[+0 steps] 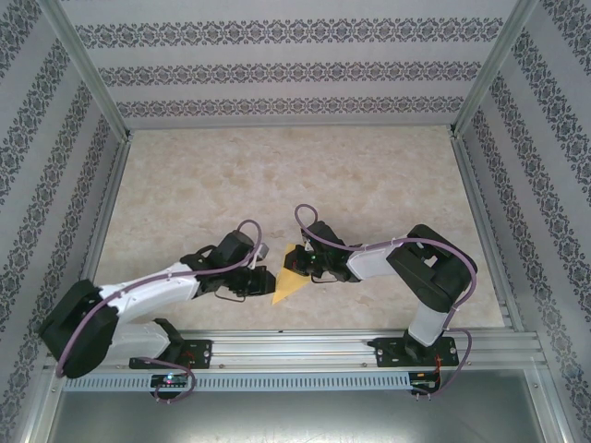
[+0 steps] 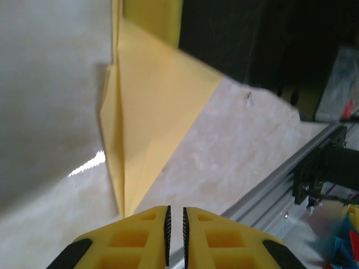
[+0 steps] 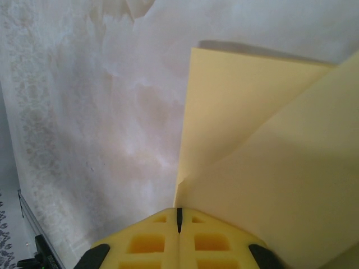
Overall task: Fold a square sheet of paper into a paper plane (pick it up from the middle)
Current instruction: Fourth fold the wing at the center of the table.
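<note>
Two jaws of our right gripper point(image 3: 179, 216) pinch the paper plane point(image 1: 288, 281); beside it, our left gripper point(image 2: 175, 216) stands barely parted.

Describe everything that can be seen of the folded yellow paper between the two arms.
The folded yellow paper is thin, plain and matte, without marks. It forms a long pointed triangle with a straight crease along its length and layers overlapping at one edge. It sits near the front edge of the table. The right claw is shut on its wide end. Its narrow tip ends just beside the left claw, whose fingers stand slightly apart; whether they touch it is unclear.
</note>
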Controlling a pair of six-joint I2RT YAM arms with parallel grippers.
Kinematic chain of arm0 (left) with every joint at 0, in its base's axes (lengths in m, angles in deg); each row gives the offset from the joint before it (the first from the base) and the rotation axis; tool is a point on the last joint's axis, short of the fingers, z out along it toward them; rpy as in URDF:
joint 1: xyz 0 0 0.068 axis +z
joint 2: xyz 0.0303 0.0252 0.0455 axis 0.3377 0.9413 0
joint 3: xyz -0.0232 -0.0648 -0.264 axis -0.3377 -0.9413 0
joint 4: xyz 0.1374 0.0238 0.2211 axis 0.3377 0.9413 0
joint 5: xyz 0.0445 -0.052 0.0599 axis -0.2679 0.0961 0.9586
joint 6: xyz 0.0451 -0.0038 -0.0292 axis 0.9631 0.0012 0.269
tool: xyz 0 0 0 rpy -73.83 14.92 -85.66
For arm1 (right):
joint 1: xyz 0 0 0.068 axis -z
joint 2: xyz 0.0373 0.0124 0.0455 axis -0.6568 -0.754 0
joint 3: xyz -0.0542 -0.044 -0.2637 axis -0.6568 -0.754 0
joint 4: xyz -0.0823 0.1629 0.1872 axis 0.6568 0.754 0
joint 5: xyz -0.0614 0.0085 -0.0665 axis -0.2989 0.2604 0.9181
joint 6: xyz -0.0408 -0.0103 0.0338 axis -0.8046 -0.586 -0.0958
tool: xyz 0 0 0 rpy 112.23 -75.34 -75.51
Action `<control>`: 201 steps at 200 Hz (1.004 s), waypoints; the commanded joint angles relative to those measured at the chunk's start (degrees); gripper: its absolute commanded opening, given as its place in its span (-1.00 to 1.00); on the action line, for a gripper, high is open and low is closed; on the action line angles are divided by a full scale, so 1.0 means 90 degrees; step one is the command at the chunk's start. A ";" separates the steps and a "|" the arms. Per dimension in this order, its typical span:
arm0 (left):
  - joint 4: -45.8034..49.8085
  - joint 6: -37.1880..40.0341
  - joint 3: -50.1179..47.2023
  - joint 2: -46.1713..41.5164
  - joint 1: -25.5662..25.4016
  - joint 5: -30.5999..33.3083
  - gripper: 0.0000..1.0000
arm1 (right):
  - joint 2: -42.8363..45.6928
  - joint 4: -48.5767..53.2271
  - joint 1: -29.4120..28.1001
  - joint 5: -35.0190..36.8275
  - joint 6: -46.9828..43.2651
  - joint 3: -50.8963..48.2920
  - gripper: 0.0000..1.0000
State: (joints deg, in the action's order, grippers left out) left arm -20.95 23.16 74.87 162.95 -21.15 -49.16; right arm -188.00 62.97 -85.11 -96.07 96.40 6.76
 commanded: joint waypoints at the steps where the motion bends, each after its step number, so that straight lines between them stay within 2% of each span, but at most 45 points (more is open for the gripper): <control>1: -0.0696 0.0178 0.0212 0.0566 0.0000 0.0102 -0.66 | -0.0297 0.1035 0.0001 0.0681 -0.0066 -0.0182 -0.88; 47: -0.2006 0.0066 0.0182 0.1484 0.0019 0.0101 -0.63 | -0.0278 0.1040 -0.0003 0.0675 -0.0055 -0.0182 -0.88; 67: -0.1835 0.0167 0.0331 0.1922 0.0021 0.0080 -0.63 | -0.0278 0.1043 0.0002 0.0659 -0.0054 -0.0172 -0.88; 91: -0.1323 0.0064 0.0270 0.2286 0.0025 0.0344 -0.73 | -0.0179 0.0999 0.0035 0.0646 -0.0093 -0.0177 -0.88; 126: -0.0671 0.0089 0.0026 0.2254 0.0021 0.0769 -0.88 | 0.0086 0.1128 0.0372 0.0554 -0.0413 -0.0023 -0.86; 156: -0.0436 0.0284 -0.0037 0.2046 0.0022 0.0881 -0.89 | 0.0705 0.0975 0.0747 0.0222 -0.0779 0.0063 -0.83; 176: -0.0429 0.0343 0.0008 0.2069 0.0021 0.0852 -0.89 | 0.1068 0.1123 0.0740 0.0046 -0.1040 0.0179 -0.83; 201: -0.0512 0.0343 0.0007 0.2147 0.0020 0.0782 -0.89 | 0.1218 0.0821 0.0451 0.0021 -0.0808 -0.0063 -0.83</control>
State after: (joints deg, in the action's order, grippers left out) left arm -34.26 24.38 77.34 180.30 -20.93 -46.80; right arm -178.65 70.93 -78.64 -95.44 90.17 7.13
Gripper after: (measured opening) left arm 0.060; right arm 0.086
